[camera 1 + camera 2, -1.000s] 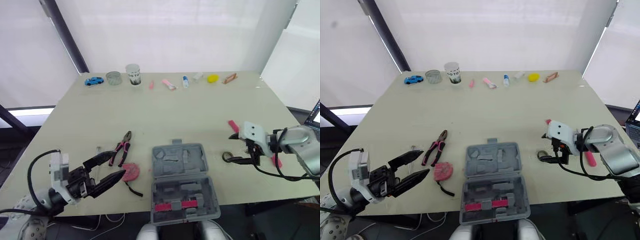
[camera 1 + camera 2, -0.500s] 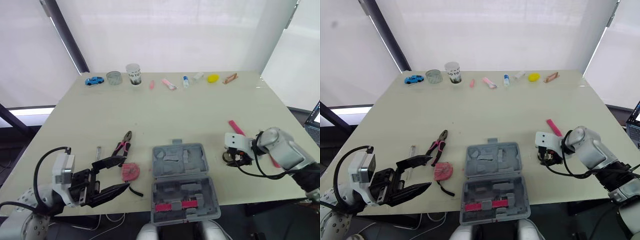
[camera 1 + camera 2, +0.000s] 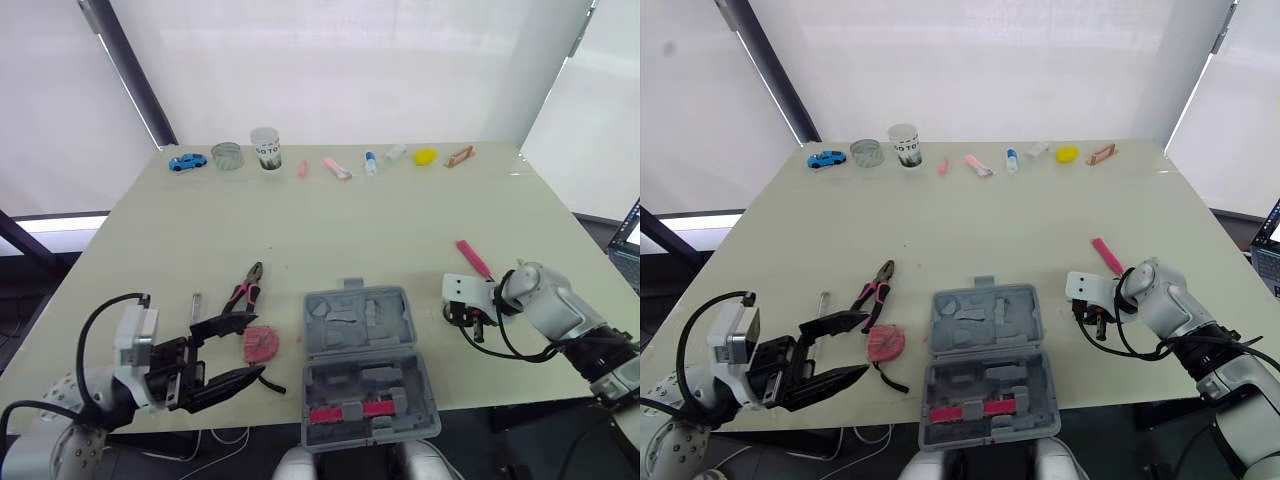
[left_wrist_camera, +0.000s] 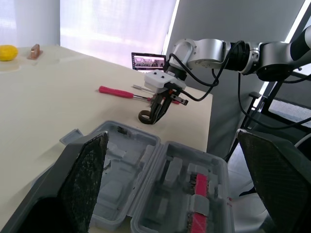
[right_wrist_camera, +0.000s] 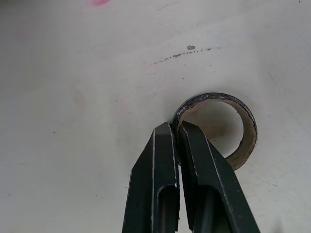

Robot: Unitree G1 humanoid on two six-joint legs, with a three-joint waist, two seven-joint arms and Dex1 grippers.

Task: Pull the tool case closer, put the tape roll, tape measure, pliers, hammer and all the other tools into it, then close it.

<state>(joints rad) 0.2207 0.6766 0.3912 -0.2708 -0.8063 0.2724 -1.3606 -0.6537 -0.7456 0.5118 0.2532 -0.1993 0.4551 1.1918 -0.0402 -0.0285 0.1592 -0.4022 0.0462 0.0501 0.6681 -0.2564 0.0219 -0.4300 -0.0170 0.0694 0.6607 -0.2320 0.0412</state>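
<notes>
The grey tool case [image 3: 368, 365] lies open at the table's front edge, with a pink tool in its near half. Just right of it, my right gripper [image 3: 470, 322] points down, shut on the wall of the dark tape roll [image 5: 238, 145], which rests flat on the table. A pink screwdriver [image 3: 472, 258] lies just beyond that gripper. Left of the case are the red tape measure [image 3: 262, 344] and the pink-handled pliers [image 3: 243, 292]. My left gripper [image 3: 866, 343] hovers open beside the tape measure, holding nothing.
A small metal piece [image 3: 196, 303] lies left of the pliers. Along the table's far edge stand a blue toy car [image 3: 187, 161], a glass [image 3: 228, 156], a paper cup [image 3: 265, 148] and several small items, including a yellow one [image 3: 426, 156].
My right gripper has dropped onto the tape roll and shut on its wall. My left gripper has shifted slightly right, toward the tape measure, still open.
</notes>
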